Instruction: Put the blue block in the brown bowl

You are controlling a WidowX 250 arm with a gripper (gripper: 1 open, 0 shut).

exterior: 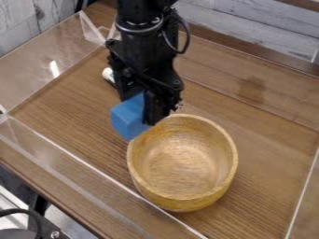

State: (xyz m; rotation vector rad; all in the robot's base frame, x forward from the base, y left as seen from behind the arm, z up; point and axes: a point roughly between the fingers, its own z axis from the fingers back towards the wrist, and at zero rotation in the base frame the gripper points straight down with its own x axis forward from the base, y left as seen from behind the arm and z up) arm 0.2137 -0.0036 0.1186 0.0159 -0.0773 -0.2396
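While I watch from the single camera, nearest to me is the clear plastic wall (62,154) that fences the front edge of the bench (75,103), a wood-grain surface. Just behind that wall sits the brown bowl (182,161), upright, thick-walled, its hollow showing only bare grain. At the bowl's far-left rim is the blue block (127,119): it is outside the bowl, close beside the rim, and seems to be lifted off the bench, though I cannot be certain of a gap beneath it. The pincer (145,105) points straight down over it; its black fingers (159,103) stand partly apart and are closed on the block's sides, so I read the block as held. One finger covers the block's right face. Above the pincer rises the black arm (144,33), with cables looped at its side. Farther back the bench runs to another clear wall (249,42), and beyond that I see pale planks (268,23).
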